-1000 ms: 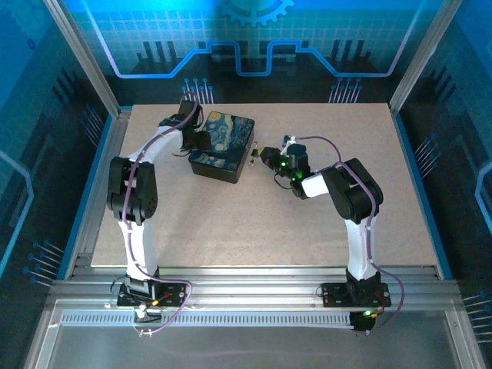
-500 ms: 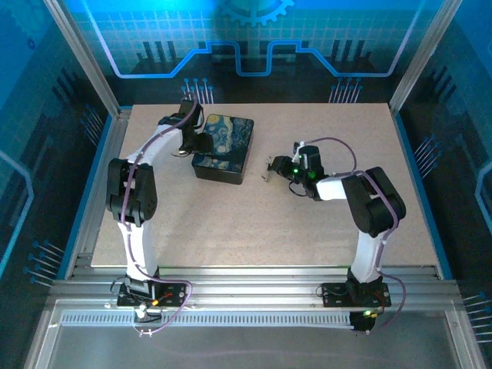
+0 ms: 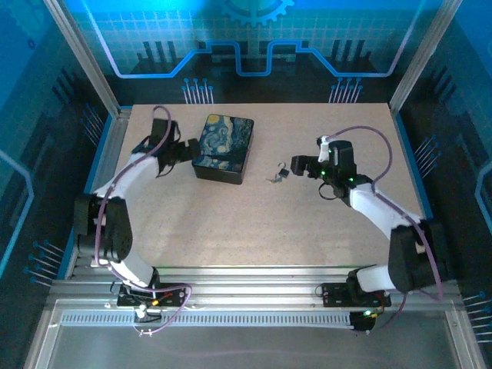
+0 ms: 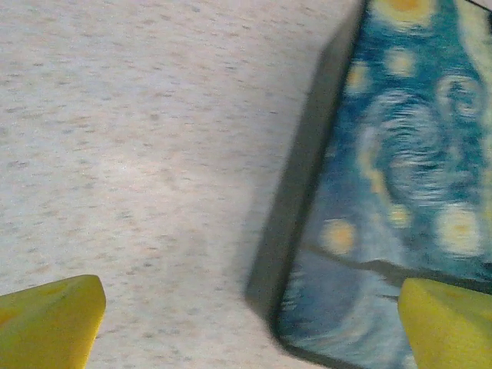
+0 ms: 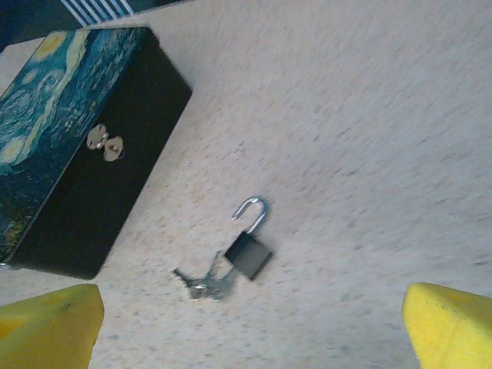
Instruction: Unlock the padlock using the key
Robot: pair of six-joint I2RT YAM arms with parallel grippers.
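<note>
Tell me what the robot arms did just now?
The right gripper pulled back rightward, open, leaving the padlock and keys lying on the table. The left gripper backed left, away from the box. The box stayed put.

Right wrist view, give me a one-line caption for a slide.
Padlock with its shackle open, keys at its base, lying on the table beside the painted box, framed by the open right claw.
</note>
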